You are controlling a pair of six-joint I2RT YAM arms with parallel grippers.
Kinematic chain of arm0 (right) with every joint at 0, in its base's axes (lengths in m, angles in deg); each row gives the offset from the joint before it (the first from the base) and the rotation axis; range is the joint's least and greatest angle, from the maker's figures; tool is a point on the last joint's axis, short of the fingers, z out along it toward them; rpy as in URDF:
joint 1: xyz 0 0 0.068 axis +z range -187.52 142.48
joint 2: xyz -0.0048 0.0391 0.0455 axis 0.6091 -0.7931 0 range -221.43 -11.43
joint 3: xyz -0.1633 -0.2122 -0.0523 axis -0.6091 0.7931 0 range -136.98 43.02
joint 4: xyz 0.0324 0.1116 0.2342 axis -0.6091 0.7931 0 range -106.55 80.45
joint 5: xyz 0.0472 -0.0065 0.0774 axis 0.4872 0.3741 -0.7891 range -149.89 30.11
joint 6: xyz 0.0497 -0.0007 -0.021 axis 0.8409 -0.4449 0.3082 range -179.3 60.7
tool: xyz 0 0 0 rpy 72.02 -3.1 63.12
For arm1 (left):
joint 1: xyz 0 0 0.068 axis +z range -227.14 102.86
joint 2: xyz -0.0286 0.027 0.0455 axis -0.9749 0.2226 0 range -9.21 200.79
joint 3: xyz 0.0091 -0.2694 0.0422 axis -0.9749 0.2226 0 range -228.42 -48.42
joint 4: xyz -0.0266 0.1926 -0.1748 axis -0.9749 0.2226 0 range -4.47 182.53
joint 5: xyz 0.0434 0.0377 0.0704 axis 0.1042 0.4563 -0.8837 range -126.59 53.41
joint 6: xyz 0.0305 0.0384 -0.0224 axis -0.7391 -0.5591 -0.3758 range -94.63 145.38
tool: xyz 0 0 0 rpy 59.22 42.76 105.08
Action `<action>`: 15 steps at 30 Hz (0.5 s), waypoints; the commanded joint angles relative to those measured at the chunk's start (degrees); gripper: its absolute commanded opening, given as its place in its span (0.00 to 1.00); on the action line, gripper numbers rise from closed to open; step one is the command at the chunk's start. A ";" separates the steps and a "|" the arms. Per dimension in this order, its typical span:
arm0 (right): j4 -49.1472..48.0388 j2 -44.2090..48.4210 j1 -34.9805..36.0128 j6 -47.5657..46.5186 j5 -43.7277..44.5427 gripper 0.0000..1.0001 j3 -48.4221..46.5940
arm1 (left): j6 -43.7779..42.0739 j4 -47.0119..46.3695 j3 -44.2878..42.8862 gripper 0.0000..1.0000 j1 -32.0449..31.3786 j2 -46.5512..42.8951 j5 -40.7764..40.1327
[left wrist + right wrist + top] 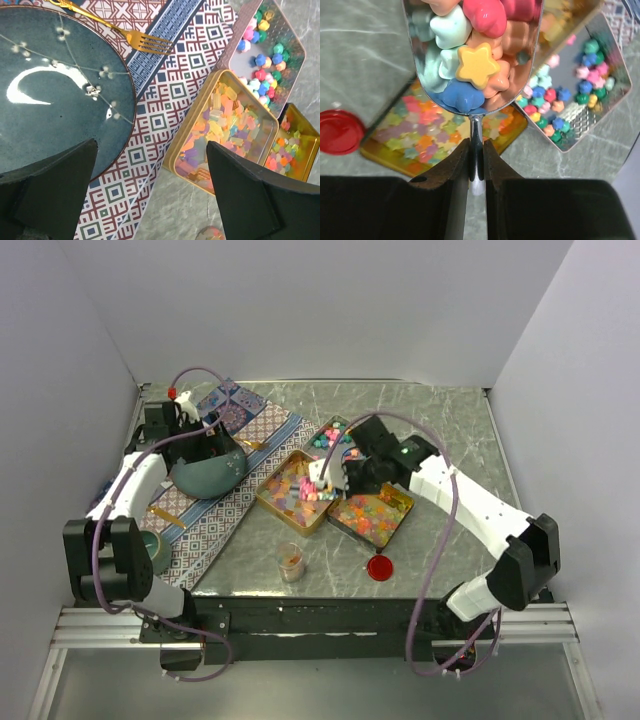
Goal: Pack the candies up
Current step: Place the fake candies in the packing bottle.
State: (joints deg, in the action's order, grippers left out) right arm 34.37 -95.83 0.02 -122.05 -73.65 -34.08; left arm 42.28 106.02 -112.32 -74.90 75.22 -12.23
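Observation:
My right gripper (476,150) is shut on the thin handle of a silver scoop (475,55) heaped with opaque pastel star candies (477,62) in pink, blue, green, orange and yellow. It holds the scoop above a gold tin of translucent candies (420,137). From above, the right gripper (335,475) hangs between the tins. A silver tin (335,435) holds more opaque candies (265,55). A second gold tin (225,130) holds translucent yellow-pink ones. My left gripper (150,200) is open and empty, above a dark plate on the patterned cloth.
A gold fork (125,35) lies on the patterned cloth (215,525). A small glass cup (290,562) and a red round disc (380,567) sit near the front edge. A green bowl stands at the front left. White walls enclose the table.

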 commanded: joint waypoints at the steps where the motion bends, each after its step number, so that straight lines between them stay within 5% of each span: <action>1: 5.86 4.42 6.83 -1.86 8.30 0.00 0.28 | 1.99 -1.95 0.87 0.97 0.13 -5.83 -2.99; 15: 15.97 0.30 20.99 -2.39 24.48 0.00 -3.93 | 1.99 -9.06 15.73 0.97 0.13 -23.32 -2.74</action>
State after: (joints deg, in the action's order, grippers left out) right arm 46.96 -94.10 18.86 -122.59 -54.78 -33.95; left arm 44.14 101.41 -98.41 -74.85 56.86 -15.44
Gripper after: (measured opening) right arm 0.203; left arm 0.969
